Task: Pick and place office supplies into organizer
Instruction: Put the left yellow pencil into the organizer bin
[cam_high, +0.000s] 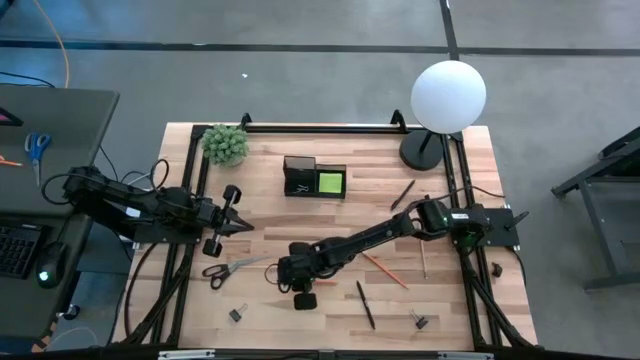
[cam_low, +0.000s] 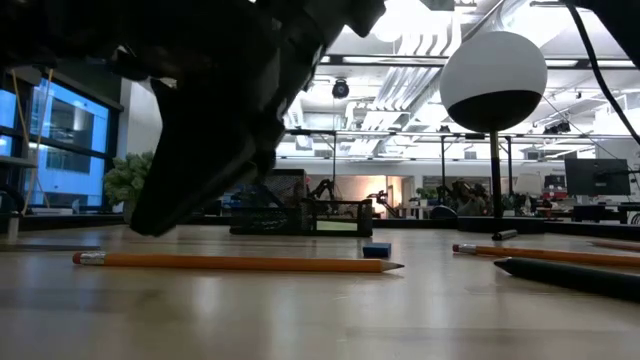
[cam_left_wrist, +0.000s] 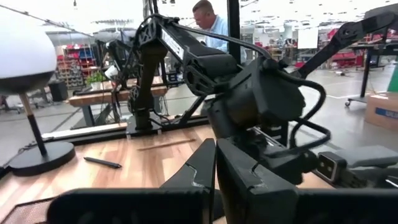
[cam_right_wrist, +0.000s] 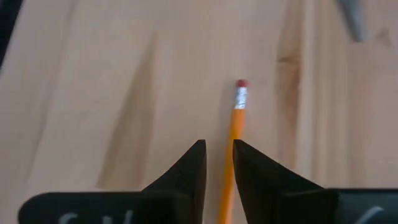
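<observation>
Two arms over the bench (cam_high: 270, 330).

High view:
- The left gripper (cam_high: 243, 226) has its jaws pressed together, holding nothing. Its arm reaches in level from the bench's left edge.
- The right gripper (cam_high: 285, 276) is at the end of a long, low reach across the middle of the bench. The jaw gap cannot be read from above.
- The black-handled scissors (cam_high: 232, 268) lie just beside the right jaws, between the two grippers.
- The organizer (cam_high: 300, 165) stands well beyond both pairs of jaws, with the lime-green sticky-note pad (cam_high: 330, 183) in one compartment.
- A dark pen (cam_high: 365, 305) and a binder clip (cam_high: 237, 314) lie on the near side of the right jaws.

Low view:
- The right gripper (cam_low: 190, 190) hangs tilted, its tip close to the bench.
- An orange pencil (cam_low: 240, 263) lies flat just under and in front of it.
- The small blue block (cam_low: 376, 250) sits off past the pencil's point.
- The organizer (cam_low: 300, 215) is farther back.

Left wrist view:
- The left gripper's (cam_left_wrist: 214, 171) jaws are closed on each other and empty.
- The right arm (cam_left_wrist: 249, 87) fills the space just ahead of them.
- A person (cam_left_wrist: 208, 22) stands far off in the room.

Right wrist view:
- The right gripper (cam_right_wrist: 219, 152) points down at a tilt, its jaws parted by a narrow slot.
- The pencil (cam_right_wrist: 236, 118) runs into that slot along one finger, its eraser end sticking out past the tips.
- Contact cannot be told.
</observation>
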